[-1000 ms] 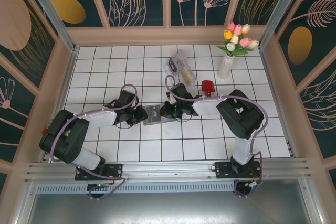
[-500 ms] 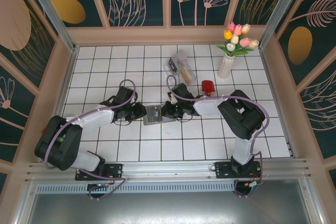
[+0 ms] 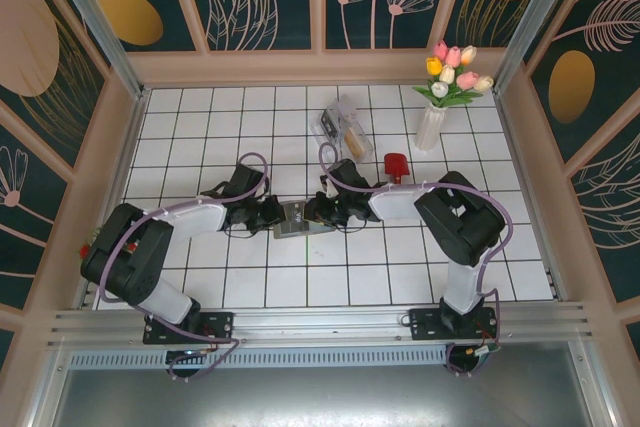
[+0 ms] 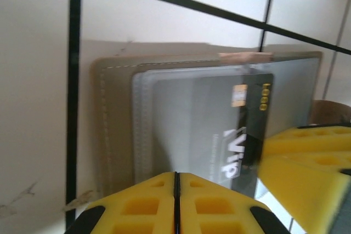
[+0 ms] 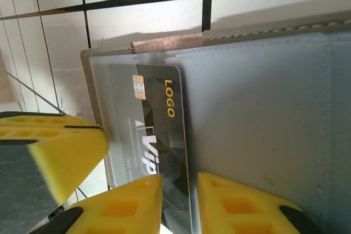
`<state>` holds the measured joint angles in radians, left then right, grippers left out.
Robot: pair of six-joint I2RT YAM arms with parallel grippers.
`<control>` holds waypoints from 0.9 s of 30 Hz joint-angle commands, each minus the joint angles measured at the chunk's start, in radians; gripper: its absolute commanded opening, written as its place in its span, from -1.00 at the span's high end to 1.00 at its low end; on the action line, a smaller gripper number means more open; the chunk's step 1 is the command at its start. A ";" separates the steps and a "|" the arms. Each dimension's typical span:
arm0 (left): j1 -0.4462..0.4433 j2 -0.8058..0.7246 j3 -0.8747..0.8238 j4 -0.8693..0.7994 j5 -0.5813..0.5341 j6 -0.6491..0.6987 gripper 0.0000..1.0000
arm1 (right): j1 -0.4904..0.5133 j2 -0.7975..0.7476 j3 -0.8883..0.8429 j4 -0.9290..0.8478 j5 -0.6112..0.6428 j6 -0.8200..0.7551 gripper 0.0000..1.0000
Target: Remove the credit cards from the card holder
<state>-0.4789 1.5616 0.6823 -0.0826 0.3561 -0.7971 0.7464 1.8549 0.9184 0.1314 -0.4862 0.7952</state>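
Note:
The card holder (image 3: 293, 219) lies open on the white tiles between my two grippers. Its grey inner panels (image 4: 115, 119) face up. A dark credit card (image 4: 219, 124) marked "Vip" and "LOGO" sticks partly out of a clear pocket (image 5: 156, 119). My left gripper (image 4: 175, 176) is shut, its yellow fingertips together at the holder's near edge, with nothing between them. My right gripper (image 5: 178, 190) stands slightly open, and the card's long edge runs through the gap between its fingers. In the top view both grippers (image 3: 272, 215) (image 3: 312, 212) meet over the holder (image 5: 263, 113).
A clear plastic box (image 3: 345, 127) lies behind the holder. A small red object (image 3: 396, 164) sits to the right, and a vase of tulips (image 3: 433, 117) stands at the back right. Wooden walls ring the tiled floor.
My right gripper's jaws have parted from shut. The left jaws have closed fully, and the left arm's elbow swung out and back. The holder stays in place.

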 commanded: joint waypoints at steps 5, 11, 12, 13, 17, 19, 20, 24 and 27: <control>-0.005 0.041 -0.035 -0.019 -0.017 0.000 0.80 | -0.009 0.038 -0.037 0.098 -0.078 0.018 0.50; -0.004 0.035 -0.054 -0.041 -0.044 0.007 0.80 | -0.014 0.033 -0.056 0.193 -0.093 0.051 0.65; -0.005 0.034 -0.055 -0.043 -0.049 0.006 0.80 | -0.015 0.028 -0.061 0.196 -0.085 0.054 0.69; -0.005 0.034 -0.055 -0.043 -0.051 0.005 0.80 | -0.017 0.023 -0.064 0.199 -0.081 0.055 0.76; -0.004 0.034 -0.052 -0.054 -0.068 0.007 0.79 | -0.031 -0.011 -0.092 0.177 -0.050 0.046 0.94; -0.003 0.034 -0.049 -0.060 -0.076 0.007 0.78 | -0.042 -0.043 -0.116 0.163 -0.036 0.038 0.97; -0.004 0.034 -0.048 -0.062 -0.080 0.007 0.76 | -0.050 -0.060 -0.130 0.154 -0.032 0.031 0.97; -0.004 0.032 -0.041 -0.065 -0.080 0.007 0.74 | -0.071 -0.125 -0.178 0.132 -0.028 -0.017 1.00; -0.004 0.029 -0.024 -0.071 -0.083 0.007 0.74 | -0.076 -0.156 -0.199 0.121 -0.015 -0.049 1.00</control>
<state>-0.4793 1.5696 0.6682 -0.0559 0.3470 -0.7971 0.6754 1.7405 0.7490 0.2802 -0.5312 0.8040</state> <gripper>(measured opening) 0.131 0.066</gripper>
